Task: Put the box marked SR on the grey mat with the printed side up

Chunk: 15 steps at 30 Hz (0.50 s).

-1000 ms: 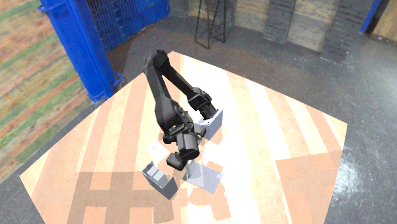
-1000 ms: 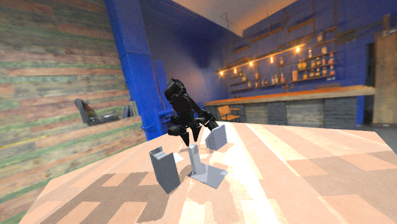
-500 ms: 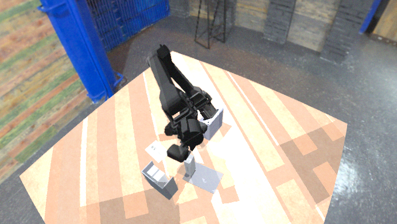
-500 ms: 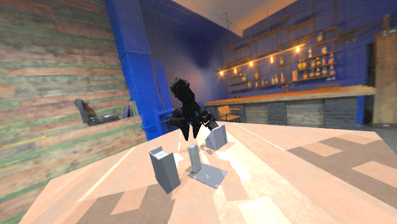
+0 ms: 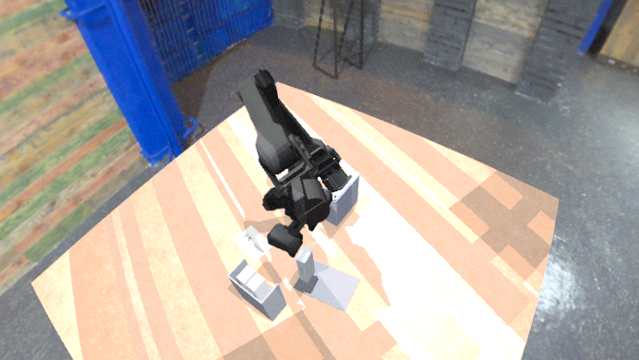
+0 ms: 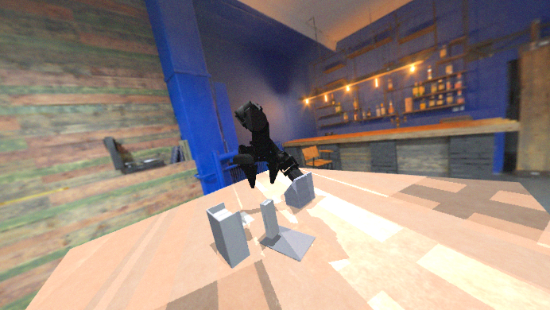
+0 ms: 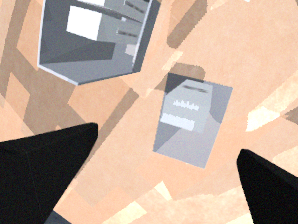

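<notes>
One grey box (image 5: 305, 265) (image 6: 269, 218) (image 7: 197, 95) stands upright on the grey mat (image 5: 343, 282) (image 6: 296, 242) (image 7: 200, 152), at the mat's left edge in the top and exterior views. Pale patches show on it in the wrist view, but I cannot read a code. My gripper (image 5: 303, 241) (image 6: 262, 185) (image 7: 168, 143) is wide open and empty, above and behind the box, apart from it. The grey bin (image 5: 275, 306) (image 6: 230, 242) (image 7: 107, 76) stands left of the mat in the top and exterior views. Two pale boxes (image 5: 247, 273) (image 5: 259, 287) stand in it. Their printed sides are hidden.
A small white plate (image 5: 241, 242) (image 6: 247, 219) with a faint darker mark lies behind the bin in the top and exterior views. A grey block (image 5: 346, 205) (image 6: 300, 191) stands at the foot of the arm, behind the mat. Patches of light and shadow cross the table (image 5: 162, 258) (image 6: 139, 246).
</notes>
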### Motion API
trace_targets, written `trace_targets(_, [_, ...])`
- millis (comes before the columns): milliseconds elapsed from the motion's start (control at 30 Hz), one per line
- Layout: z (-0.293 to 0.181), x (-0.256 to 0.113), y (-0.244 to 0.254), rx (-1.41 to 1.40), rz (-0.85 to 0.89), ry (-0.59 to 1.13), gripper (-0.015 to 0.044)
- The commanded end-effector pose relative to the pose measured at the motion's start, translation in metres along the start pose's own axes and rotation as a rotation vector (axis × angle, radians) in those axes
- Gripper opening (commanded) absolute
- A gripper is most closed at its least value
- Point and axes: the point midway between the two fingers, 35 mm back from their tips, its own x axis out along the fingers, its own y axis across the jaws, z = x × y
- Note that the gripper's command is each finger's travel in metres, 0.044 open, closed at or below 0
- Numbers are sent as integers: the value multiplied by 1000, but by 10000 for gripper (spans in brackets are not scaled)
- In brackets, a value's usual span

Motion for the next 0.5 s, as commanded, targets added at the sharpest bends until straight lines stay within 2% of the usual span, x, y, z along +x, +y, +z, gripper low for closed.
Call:
trace_targets(0, [1, -1, -2, -70, 33, 5, 440])
trace_targets(467, [2, 0, -5, -266, 129, 38, 440])
